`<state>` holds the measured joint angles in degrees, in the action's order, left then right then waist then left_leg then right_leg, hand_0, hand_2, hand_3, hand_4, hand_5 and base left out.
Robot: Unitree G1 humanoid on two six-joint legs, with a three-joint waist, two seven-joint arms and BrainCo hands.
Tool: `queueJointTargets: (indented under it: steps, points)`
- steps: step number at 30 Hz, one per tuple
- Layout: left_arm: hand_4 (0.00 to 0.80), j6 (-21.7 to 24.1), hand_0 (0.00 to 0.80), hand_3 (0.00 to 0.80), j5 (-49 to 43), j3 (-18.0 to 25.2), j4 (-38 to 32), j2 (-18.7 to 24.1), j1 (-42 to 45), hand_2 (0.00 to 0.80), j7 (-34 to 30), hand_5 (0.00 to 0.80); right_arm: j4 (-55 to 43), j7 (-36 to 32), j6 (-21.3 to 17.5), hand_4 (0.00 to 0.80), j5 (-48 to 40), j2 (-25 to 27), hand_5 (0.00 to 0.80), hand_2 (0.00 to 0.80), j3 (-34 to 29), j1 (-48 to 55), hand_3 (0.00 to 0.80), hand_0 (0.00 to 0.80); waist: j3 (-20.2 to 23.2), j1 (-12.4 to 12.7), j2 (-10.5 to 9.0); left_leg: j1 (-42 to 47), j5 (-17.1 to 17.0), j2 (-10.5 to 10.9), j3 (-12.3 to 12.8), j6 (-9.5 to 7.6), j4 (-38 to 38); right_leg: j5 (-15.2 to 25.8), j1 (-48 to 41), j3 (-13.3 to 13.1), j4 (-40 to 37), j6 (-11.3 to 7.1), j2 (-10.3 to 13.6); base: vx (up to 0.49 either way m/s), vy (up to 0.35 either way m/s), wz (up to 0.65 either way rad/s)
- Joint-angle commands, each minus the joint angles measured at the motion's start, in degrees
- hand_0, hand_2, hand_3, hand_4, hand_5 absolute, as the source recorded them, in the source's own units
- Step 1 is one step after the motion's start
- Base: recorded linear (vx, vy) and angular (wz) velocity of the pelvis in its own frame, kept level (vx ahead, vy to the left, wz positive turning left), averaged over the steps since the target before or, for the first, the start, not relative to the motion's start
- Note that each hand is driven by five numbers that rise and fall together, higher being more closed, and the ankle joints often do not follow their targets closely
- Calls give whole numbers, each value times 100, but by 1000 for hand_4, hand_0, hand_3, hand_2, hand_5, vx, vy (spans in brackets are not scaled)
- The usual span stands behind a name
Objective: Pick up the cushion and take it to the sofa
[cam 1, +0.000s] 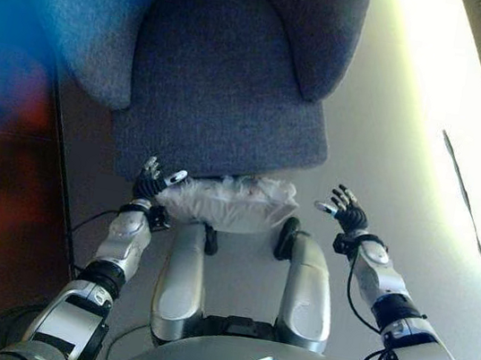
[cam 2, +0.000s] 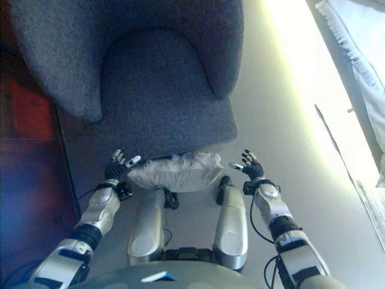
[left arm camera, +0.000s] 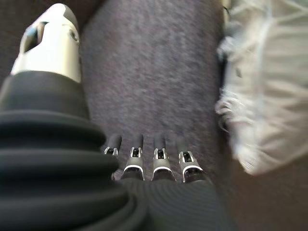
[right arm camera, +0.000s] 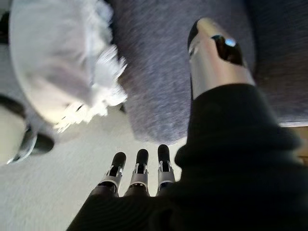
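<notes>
A white, fringed fabric cushion (cam 1: 230, 202) stands on the floor against the front of the seat of a grey-blue upholstered sofa chair (cam 1: 221, 96). The left hand (cam 1: 152, 180) hovers just beside the cushion's left end, the right hand (cam 1: 345, 210) apart on its right; both have relaxed, spread fingers holding nothing.

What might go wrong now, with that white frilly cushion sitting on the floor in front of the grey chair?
The white fringed cushion stands on the floor against the front of the grey upholstered armchair, so a nudge may tip it over. The right hand is open and well clear of it, while the left hand sits close beside it: an uneven squeeze could push it sideways.
</notes>
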<state>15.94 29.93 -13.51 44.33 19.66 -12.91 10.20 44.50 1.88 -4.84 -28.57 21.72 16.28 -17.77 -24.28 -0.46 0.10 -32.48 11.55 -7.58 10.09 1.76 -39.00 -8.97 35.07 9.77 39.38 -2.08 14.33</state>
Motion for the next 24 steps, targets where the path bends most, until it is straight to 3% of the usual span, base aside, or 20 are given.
queueJointTargets:
  steps: [1,9,16,20,24]
  points:
    - [0,258,0,0,-292,-162,-15,81,-181,0,312,0,163,229,-91,0,598,277,0,0,148,-451,0,0,-86,169,40,-341,381,-46,-308,5,-373,330,81,-468,-121,-401,416,-134,1,8]
    - [0,-57,0,0,-389,-307,391,116,-686,0,738,0,475,275,201,0,1394,735,0,0,522,-1606,0,0,-353,249,179,-1316,420,6,-478,-4,-902,191,1071,-552,501,-373,387,-114,0,3]
    - [0,-28,0,0,153,-43,718,86,-785,0,1240,0,558,121,285,0,1969,918,0,0,770,-2136,0,0,-422,347,255,-2091,563,83,-634,-60,-1516,-22,1859,-623,1177,-297,433,-64,-30,9]
    - [0,-77,0,0,599,248,935,31,-705,0,1142,0,644,67,342,0,2114,947,0,0,864,-2355,0,0,-439,410,272,-2487,634,99,-702,-71,-1853,-149,2256,-656,1561,-256,460,-32,-34,12]
    - [0,-220,0,0,510,337,1147,13,-663,0,634,0,592,-168,416,0,2092,1031,0,0,907,-2521,0,0,-443,406,272,-2903,697,68,-727,-85,-2219,-240,2663,-709,1930,-195,451,-22,4,7]
